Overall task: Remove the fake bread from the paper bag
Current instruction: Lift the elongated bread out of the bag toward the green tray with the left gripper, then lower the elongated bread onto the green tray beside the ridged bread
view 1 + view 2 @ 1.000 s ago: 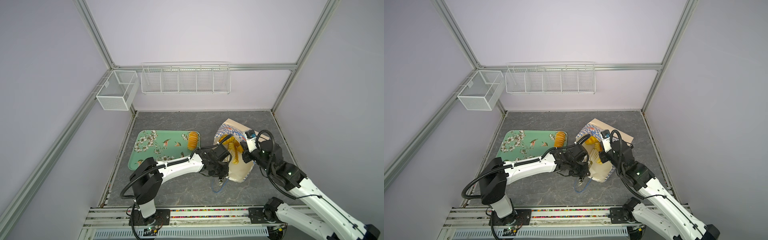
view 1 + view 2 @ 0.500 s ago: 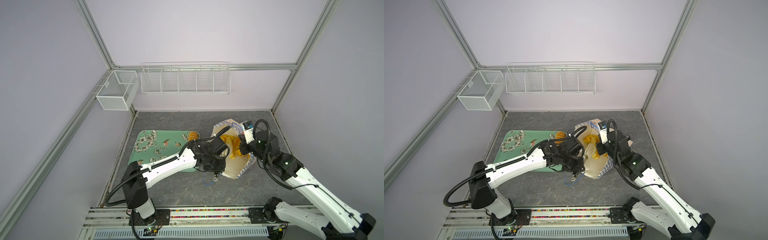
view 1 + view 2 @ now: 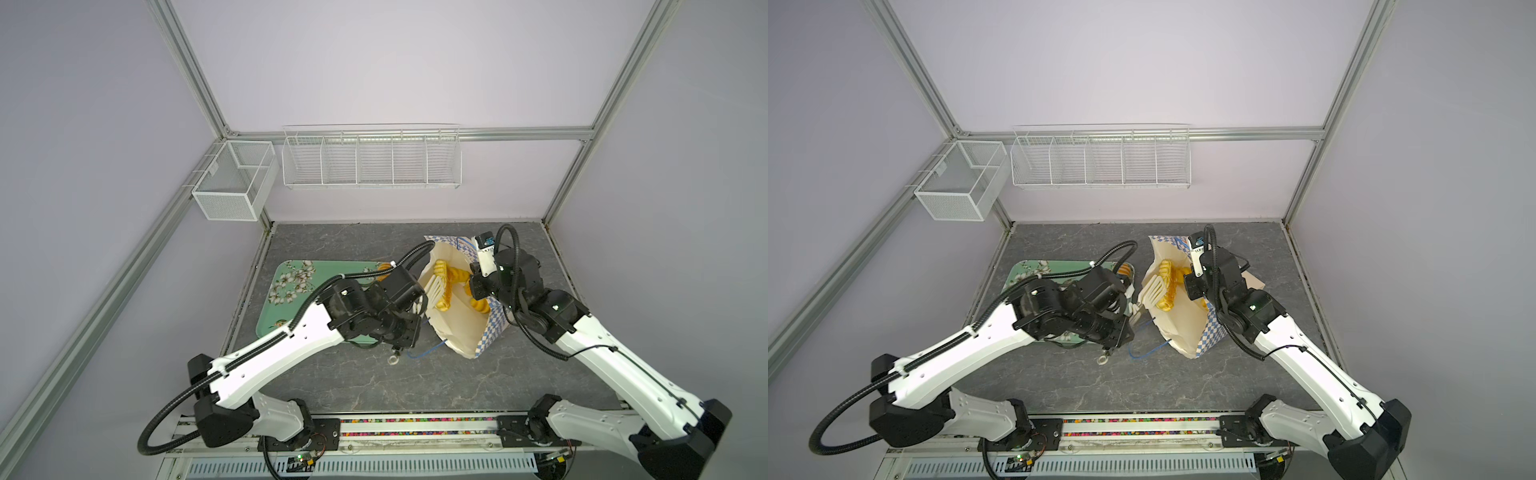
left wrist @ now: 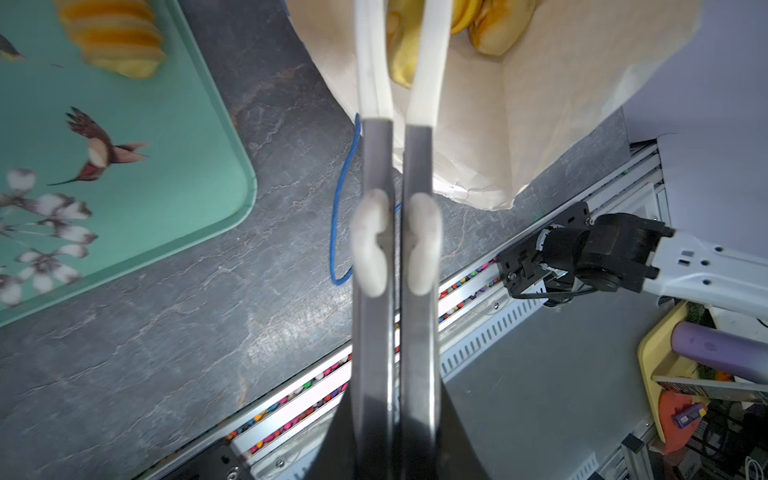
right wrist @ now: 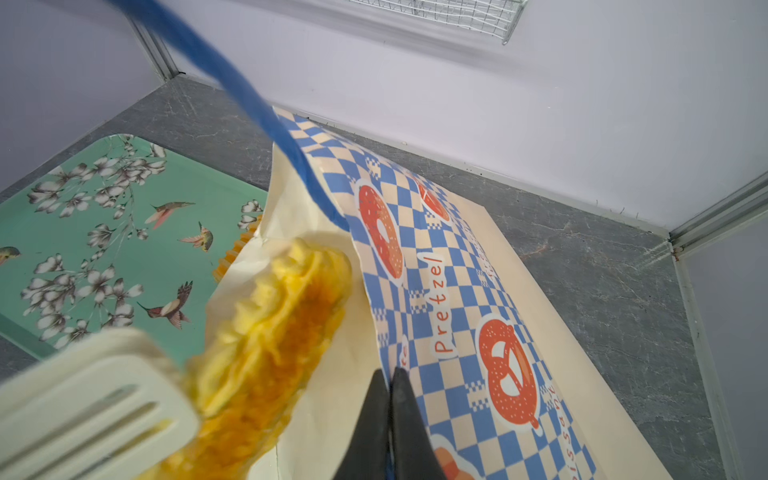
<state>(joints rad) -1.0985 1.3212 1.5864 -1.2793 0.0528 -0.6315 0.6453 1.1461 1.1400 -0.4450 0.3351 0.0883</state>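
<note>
Two arms: both work at one bag, the left with a tool, the right as a brace.
Bag: cream paper bag with a blue-and-white checkered band (image 3: 465, 332) lies tilted, right of the tabletop's middle and nearer its far edge. Its mouth gapes toward the tray.
Right gripper (image 5: 390, 390): clenched on the bag's checkered rim, seemingly to prop the mouth wide and stop the paper sliding.
Left gripper (image 3: 405, 328): clenched on the handles of cream slotted tongs (image 3: 430, 289), squeezing them together.
Held bread: glossy golden ribbed toy loaf (image 3: 444, 291) is clamped between the tong heads, just inside the mouth.
Other bread: more golden toy pieces (image 3: 480, 305) sit deeper in the bag. One ribbed orange loaf (image 4: 112, 37) lies at the tray's far right corner.
Tray: teal floral tray (image 4: 166, 145) sits on the tabletop's left half, just beside the bag, probably for a short carry.
Cord: thin blue cord handle (image 4: 338, 208) hangs loose beneath the tongs and might snag.
</note>
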